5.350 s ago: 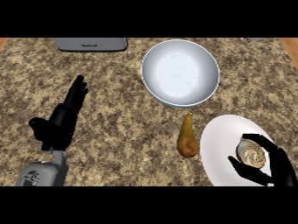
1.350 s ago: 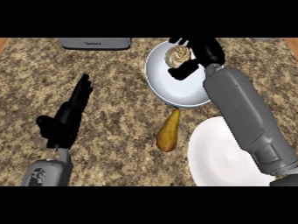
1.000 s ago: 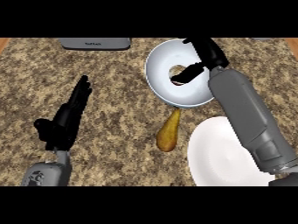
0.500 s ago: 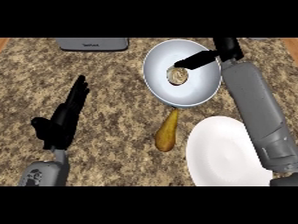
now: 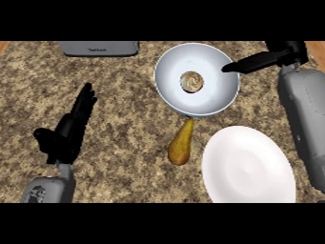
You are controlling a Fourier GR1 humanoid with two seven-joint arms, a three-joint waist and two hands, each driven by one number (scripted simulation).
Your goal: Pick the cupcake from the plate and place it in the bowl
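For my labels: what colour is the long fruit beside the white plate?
Yellow-brown, the pear-shaped fruit; seen in the head view.

Check cupcake point(image 5: 191, 81): off plate point(image 5: 249, 167), now at centre of bowl point(image 5: 210, 99). Check right hand point(image 5: 263, 59): 5.3 s ago curled round cupcake, well below bowl; 1.4 s ago over bowl's top rim. You now see it released, fingers straight, drawn back outside bowl's right rim. Check pear point(image 5: 181, 147): shifted left, tilted, upper tip now at bowl's lower rim.
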